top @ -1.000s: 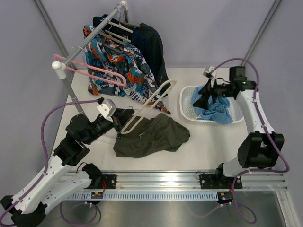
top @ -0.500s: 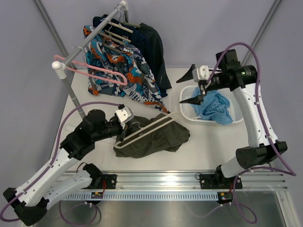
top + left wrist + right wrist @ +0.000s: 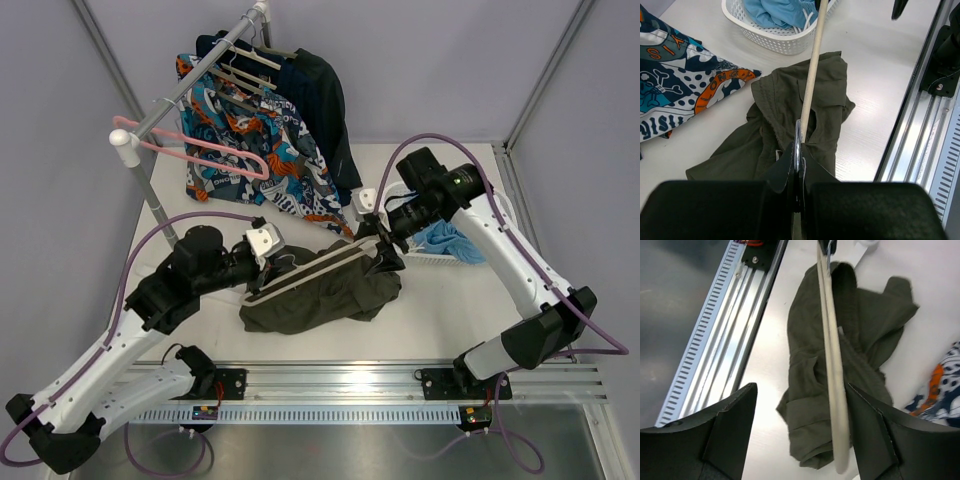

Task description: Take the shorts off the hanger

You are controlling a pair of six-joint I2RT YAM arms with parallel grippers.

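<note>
Olive green shorts [image 3: 322, 298] lie crumpled on the white table, with a cream hanger [image 3: 318, 266] slanting well above them. Cloth lies below the bar near the hook in the left wrist view, where the hanger [image 3: 812, 65] runs over the shorts [image 3: 771, 120]. My left gripper [image 3: 283, 264] is shut on the hanger's metal hook [image 3: 798, 140]. My right gripper [image 3: 385, 246] hangs open over the hanger's far end. In its own view the bar [image 3: 833, 375] and the shorts [image 3: 807, 390] lie between its wide-apart fingers [image 3: 735, 415], untouched.
A white basket [image 3: 452, 260] with blue cloth [image 3: 440, 238] sits behind the right arm, and shows as the basket [image 3: 775, 44] in the left wrist view. A rack [image 3: 190, 85] at back left carries patterned shorts [image 3: 250, 150] and a pink hanger [image 3: 195, 150]. A metal rail [image 3: 330, 380] borders the near edge.
My right arm swung from above the basket leftward and slightly up to the hanger's far end, its jaws narrowing somewhat. My left arm lowered the hanger from tilted up to nearly flat over the shorts.
</note>
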